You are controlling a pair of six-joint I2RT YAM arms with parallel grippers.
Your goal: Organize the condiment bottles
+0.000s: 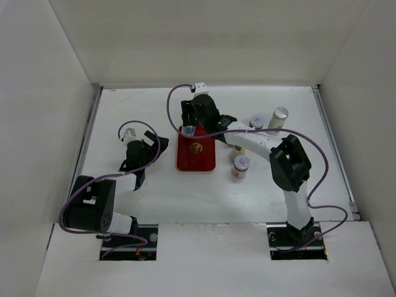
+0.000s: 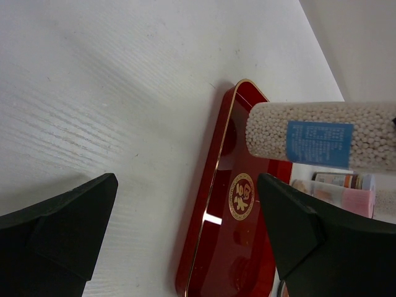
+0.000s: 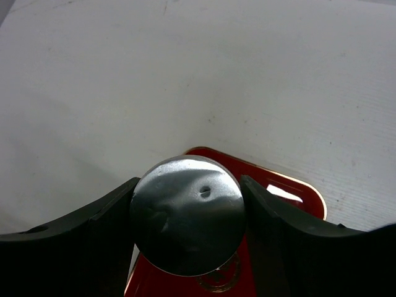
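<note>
Table white, walled. Red tray at centre, far end covered by right arm. Right gripper clamped on silver-lidded jar, upright over tray's far-left corner. Jar base hidden in wrist view, so contact with tray cannot be told. Left gripper spread wide, empty, left of tray. Other jars right of tray, one half hidden beneath arm.
</note>
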